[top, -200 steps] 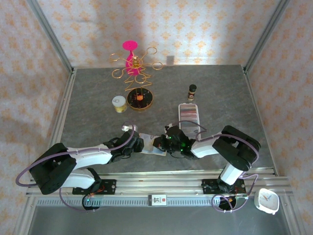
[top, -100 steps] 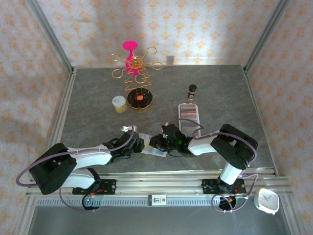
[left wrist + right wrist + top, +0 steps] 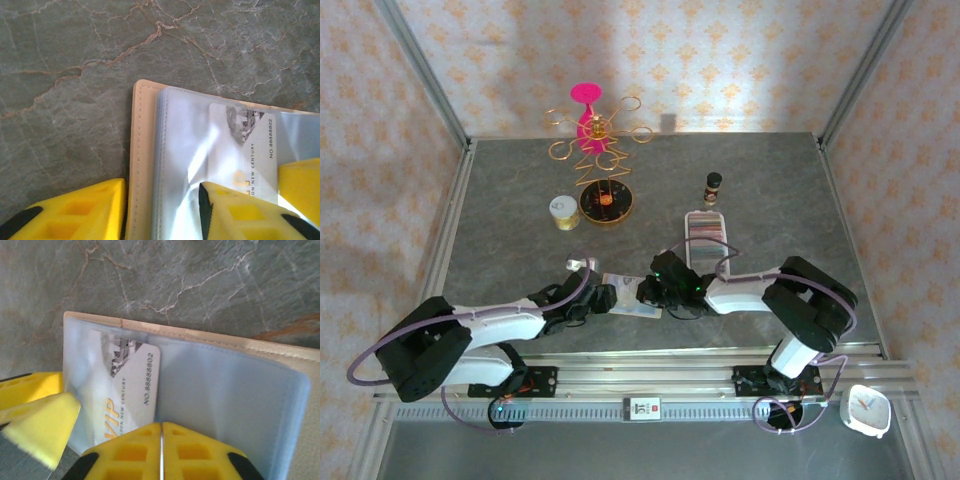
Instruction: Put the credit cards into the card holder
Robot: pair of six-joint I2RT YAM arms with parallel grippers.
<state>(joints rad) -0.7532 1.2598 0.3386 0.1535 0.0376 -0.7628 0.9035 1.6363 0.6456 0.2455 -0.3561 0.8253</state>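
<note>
Marble tbl (image 3: 75, 75): card holder (image 3: 225, 380) w/ VIP card (image 3: 132, 375) inside

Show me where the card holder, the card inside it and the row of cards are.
card holder (image 3: 280, 347), right wrist view, beige top edge.
card (image 3: 132, 377), right wrist view, white face under the sleeve.
row of cards (image 3: 707, 236), top view, middle of the row.

Grey stone-patterned surface (image 3: 75, 60), rust-brown veins. Beige card holder (image 3: 142, 150), matching stitching; sleeves (image 3: 225, 390) pale blue-clear. White credit card (image 3: 132, 375), grey emblem, gold VIP lettering, black number. Yellow left gripper (image 3: 160, 192), black trim; right gripper (image 3: 161, 435) likewise.
</note>
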